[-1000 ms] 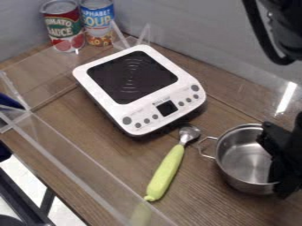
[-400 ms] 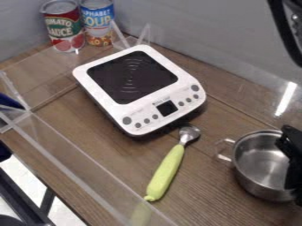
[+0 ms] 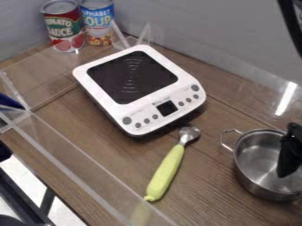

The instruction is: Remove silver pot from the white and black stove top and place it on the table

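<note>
The silver pot stands upright on the brown wood table at the lower right, well away from the stove top, whose black square top is bare. My gripper comes down at the right edge of the picture, over the pot's right rim. One dark finger reaches into the pot close to its wall. The rest of the gripper is cut off by the frame, so I cannot see how the jaws stand.
A scoop with a yellow-green handle lies left of the pot, in front of the stove. Two labelled tin cans stand at the back left corner. A clear plastic rail runs along the table's edges.
The pot and the gripper have shifted a little to the right, toward the frame's edge. Less of the gripper shows now than before.
</note>
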`<state>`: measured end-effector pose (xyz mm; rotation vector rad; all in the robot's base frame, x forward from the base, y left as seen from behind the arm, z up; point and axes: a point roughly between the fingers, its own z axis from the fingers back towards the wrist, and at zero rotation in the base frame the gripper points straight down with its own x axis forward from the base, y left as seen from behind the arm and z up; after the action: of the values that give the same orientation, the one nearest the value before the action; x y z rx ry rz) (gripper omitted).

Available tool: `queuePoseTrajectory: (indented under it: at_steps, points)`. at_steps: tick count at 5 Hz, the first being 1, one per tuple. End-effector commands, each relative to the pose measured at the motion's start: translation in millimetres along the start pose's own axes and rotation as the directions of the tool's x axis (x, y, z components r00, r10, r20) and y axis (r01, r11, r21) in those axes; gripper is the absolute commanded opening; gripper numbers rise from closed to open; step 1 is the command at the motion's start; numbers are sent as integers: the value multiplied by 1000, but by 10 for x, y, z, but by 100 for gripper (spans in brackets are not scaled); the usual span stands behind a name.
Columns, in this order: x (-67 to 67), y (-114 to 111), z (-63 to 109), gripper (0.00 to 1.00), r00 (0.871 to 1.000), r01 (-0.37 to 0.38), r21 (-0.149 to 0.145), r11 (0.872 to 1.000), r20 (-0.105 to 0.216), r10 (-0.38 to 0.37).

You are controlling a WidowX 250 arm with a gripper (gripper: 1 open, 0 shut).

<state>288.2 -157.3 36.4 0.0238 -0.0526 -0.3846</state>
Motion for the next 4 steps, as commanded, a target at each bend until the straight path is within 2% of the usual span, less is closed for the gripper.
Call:
queuePoseTrajectory:
  at_steps: [1, 4]
  points:
    - [132, -26, 156, 100, 999, 1, -4, 1000, 52, -1]
    - [236, -59, 128, 100, 998, -8, -6, 1000, 55, 8]
